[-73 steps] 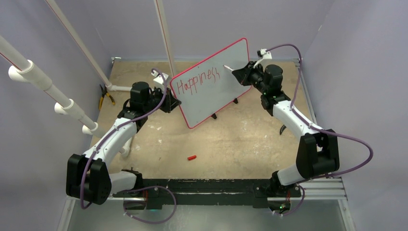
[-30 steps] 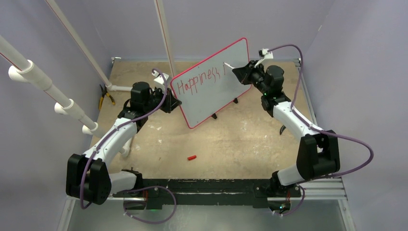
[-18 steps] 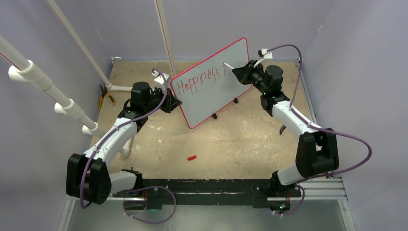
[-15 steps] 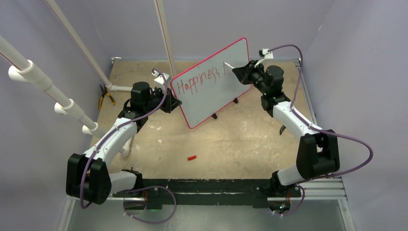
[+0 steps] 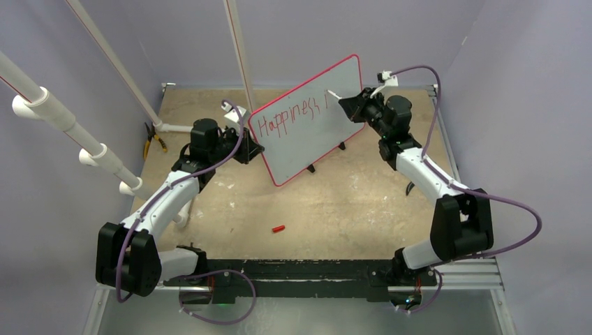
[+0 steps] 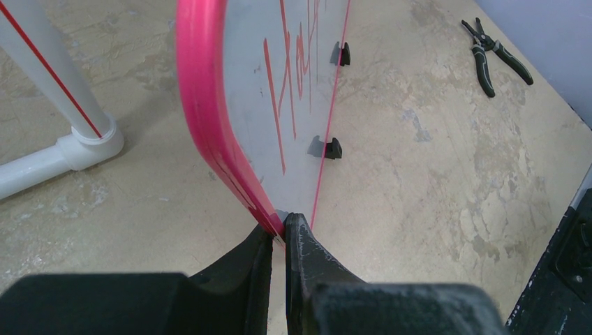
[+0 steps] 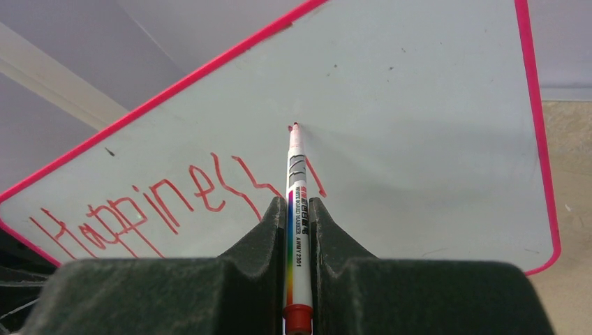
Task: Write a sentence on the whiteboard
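Note:
The whiteboard (image 5: 314,143) stands tilted on its black feet, red-rimmed, with the sentence (image 5: 286,117) in red reading "Happiness" plus one short stroke. My left gripper (image 5: 253,150) is shut on the board's lower left rim; in the left wrist view the jaws (image 6: 279,234) pinch the pink rim (image 6: 202,105). My right gripper (image 7: 299,206) is shut on a white marker (image 7: 297,174) with a rainbow stripe. The marker's red tip touches the board (image 7: 433,125) just above the newest stroke, right of the lettering (image 7: 160,202). From above, that gripper (image 5: 349,106) is at the board's upper right.
A red marker cap (image 5: 278,228) lies on the table in front of the board. Pliers (image 5: 152,142) lie at the left edge, and another, dark-handled pair lies on the right side of the table. White pipes (image 5: 237,49) rise behind the board; one pipe base (image 6: 77,139) stands beside its rim.
A short red stroke has appeared after "Happiness". The right gripper with the marker has shifted slightly right and up along the board. The left arm has not moved.

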Controlling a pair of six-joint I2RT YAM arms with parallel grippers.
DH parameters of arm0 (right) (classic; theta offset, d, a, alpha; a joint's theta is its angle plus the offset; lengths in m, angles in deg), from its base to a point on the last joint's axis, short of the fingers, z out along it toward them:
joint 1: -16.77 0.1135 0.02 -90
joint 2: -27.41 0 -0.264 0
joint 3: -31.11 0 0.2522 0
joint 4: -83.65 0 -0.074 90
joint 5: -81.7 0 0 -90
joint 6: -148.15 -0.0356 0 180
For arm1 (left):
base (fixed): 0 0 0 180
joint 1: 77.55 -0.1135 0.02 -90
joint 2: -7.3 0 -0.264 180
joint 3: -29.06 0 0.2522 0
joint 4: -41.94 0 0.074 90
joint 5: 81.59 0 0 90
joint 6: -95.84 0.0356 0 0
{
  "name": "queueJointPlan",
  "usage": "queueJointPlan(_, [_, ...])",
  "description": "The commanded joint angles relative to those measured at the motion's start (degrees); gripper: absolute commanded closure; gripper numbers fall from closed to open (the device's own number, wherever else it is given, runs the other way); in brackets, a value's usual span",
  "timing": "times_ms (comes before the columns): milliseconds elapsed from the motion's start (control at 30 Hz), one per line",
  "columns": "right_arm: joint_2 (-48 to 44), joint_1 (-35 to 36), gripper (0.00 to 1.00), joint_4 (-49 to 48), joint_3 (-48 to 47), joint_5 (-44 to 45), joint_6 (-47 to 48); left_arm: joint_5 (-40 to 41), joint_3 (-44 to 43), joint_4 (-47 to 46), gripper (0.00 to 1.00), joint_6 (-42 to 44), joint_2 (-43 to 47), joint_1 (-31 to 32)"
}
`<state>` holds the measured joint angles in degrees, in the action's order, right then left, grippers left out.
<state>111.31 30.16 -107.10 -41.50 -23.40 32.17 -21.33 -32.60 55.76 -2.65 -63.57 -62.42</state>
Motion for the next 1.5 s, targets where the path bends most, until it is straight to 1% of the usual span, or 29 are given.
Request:
queueJointPlan(0, [1.1, -0.1, 1.0, -0.9, -0.9, 1.2, -0.5, -0.5, -0.8, -0.1, 1.0, 2.0, -0.7, 1.0])
queueJointPlan(500, [-0.3, -0.2, 1.0, -0.5, 4.9, 1.3, -0.1, -0.8, -0.7, -0.1, 1.0, 1.9, -0.8, 1.0])
queueJointPlan(767, [-0.2, -0.1, 1.0, -2.1, 3.1, 0.7, -0.6, -0.7, -0.7, -0.1, 1.0, 1.9, -0.9, 1.0])
queueJointPlan(1100, [-3.2, -0.2, 1.0, -3.1, 2.6, 0.7, -0.9, -0.7, -0.8, -0.2, 1.0, 1.9, -1.0, 1.0])
queueJointPlan(1467, [0.2, -0.1, 1.0, -4.2, -0.7, 0.1, -0.9, -0.6, -0.9, -0.1, 1.0, 2.0, -1.1, 1.0])
